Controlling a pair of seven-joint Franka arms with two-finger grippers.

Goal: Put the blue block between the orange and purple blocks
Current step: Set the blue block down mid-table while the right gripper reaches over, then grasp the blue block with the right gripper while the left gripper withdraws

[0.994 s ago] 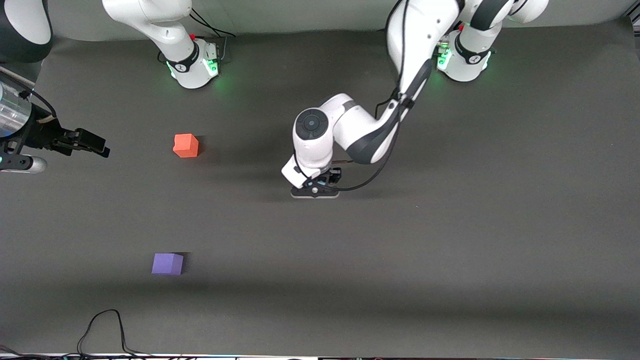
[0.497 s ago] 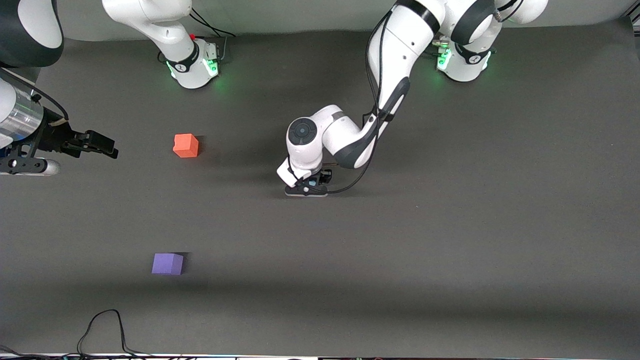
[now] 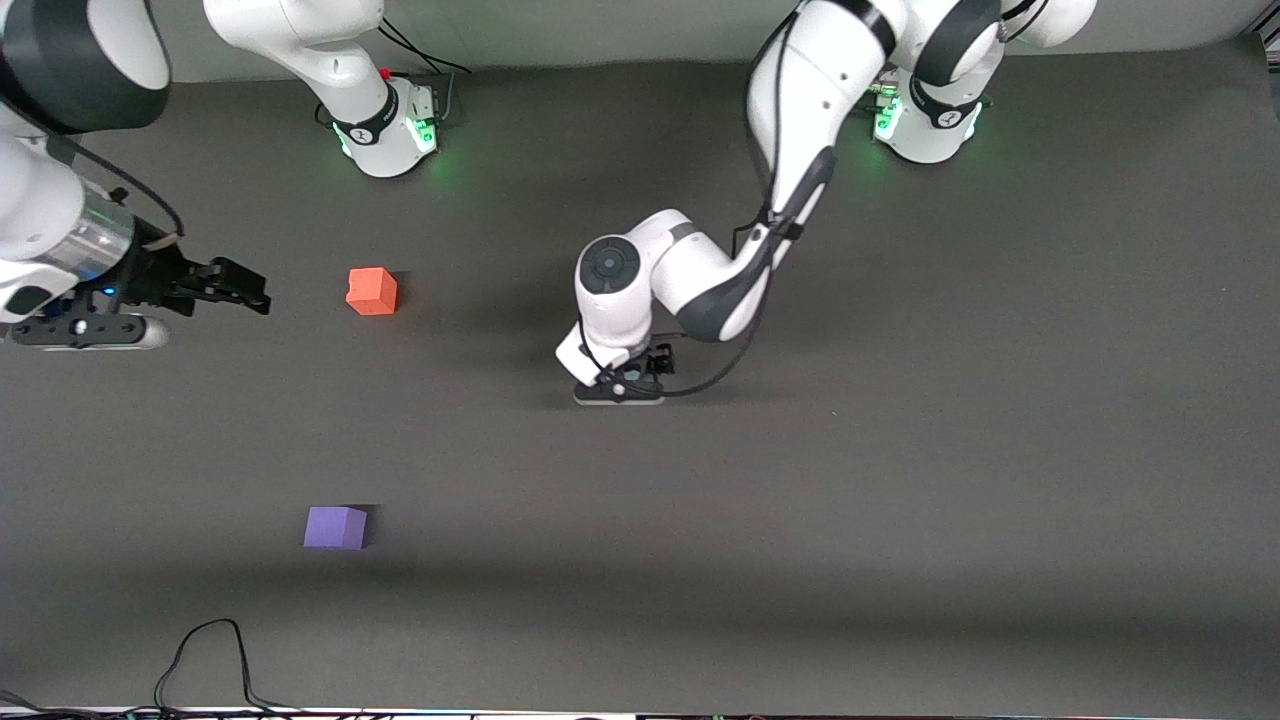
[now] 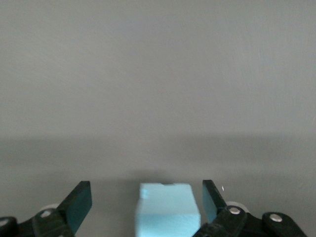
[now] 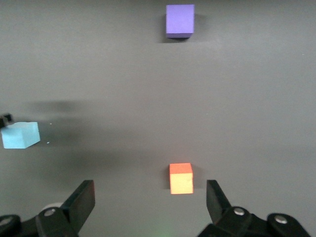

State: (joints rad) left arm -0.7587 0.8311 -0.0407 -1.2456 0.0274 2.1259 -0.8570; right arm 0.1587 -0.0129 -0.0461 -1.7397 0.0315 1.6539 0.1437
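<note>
The light blue block (image 4: 167,208) sits on the dark mat between the fingers of my left gripper (image 4: 144,195), which is open around it; one finger is close to the block, the other stands well apart. In the front view the left gripper (image 3: 622,378) is low over the middle of the table and hides the block. The orange block (image 3: 371,291) lies toward the right arm's end. The purple block (image 3: 335,527) lies nearer to the front camera. My right gripper (image 3: 250,290) is open and empty beside the orange block (image 5: 181,178). The right wrist view also shows the purple block (image 5: 179,20) and the blue block (image 5: 20,135).
A black cable (image 3: 205,660) loops on the mat near the front edge, toward the right arm's end. The two arm bases (image 3: 385,130) stand along the edge farthest from the front camera. The mat between the orange and purple blocks is bare.
My right gripper has moved along the table toward the orange block. My left hand has shifted slightly over the blue block and stays low.
</note>
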